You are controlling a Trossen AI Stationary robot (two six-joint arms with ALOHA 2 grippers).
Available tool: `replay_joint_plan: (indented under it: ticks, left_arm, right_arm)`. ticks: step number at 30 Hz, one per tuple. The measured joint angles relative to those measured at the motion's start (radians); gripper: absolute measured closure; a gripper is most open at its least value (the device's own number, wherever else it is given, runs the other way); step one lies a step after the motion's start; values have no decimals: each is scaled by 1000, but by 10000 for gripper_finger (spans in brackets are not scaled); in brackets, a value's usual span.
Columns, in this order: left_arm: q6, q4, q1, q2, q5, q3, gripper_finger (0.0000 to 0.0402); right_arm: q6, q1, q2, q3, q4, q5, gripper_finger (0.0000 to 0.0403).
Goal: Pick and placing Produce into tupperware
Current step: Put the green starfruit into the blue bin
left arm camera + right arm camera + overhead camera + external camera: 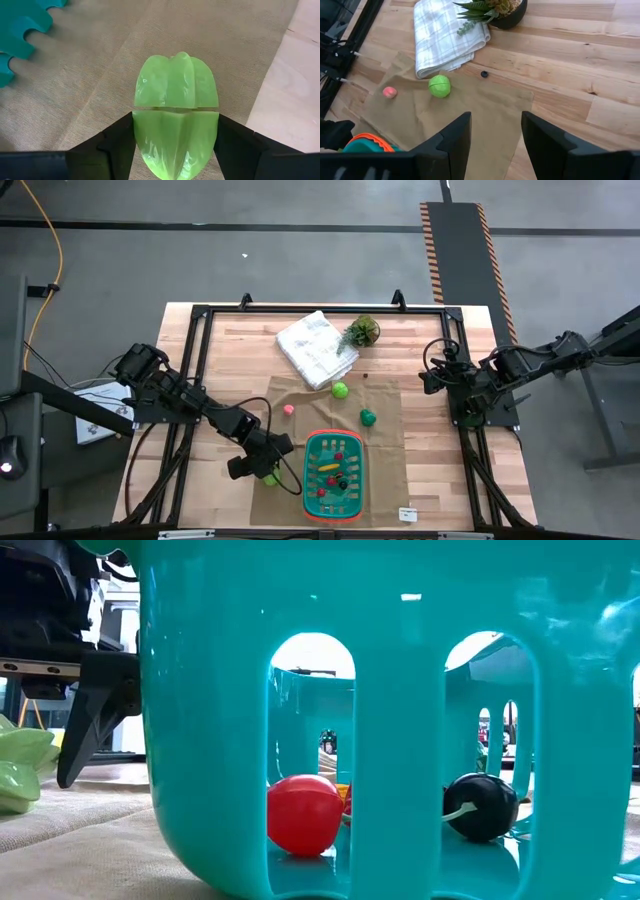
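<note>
A light-green ribbed produce piece (175,115), split across into two halves, lies on the tan mat just left of the tupperware (333,434), a teal basket with an orange rim. My left gripper (175,145) is shut on it; the low view shows the piece (20,770) beside one dark finger (90,720). On the mat farther back lie a round green produce piece (340,390), a darker green one (368,417) and a small pink one (288,409). My right gripper (495,145) hangs open and raised at the table's right, with nothing between its fingers. My left gripper pinches the light-green piece between its two fingers, one on each side of the half nearer the wrist (137,135). The fingers slant down from the table's left. The piece's underside rests on the mat (60,830), and its other half sticks out past the fingertips.
The basket holds a red ball (303,815), a dark piece (480,805) and other small pieces. A folded white cloth (315,348) and a potted plant (362,332) stand at the back of the table. A small white tag (407,514) lies near the front right.
</note>
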Motion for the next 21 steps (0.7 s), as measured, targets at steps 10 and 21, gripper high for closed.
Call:
replay_joint_plan:
  ticks: [10, 21]
  left_arm:
    - [0, 0, 0, 0, 0, 0, 182]
    - [0, 1, 0, 0, 0, 0, 175]
  right_arm:
    - [0, 0, 0, 0, -7, 0, 237]
    - [0, 0, 0, 0, -10, 0, 237]
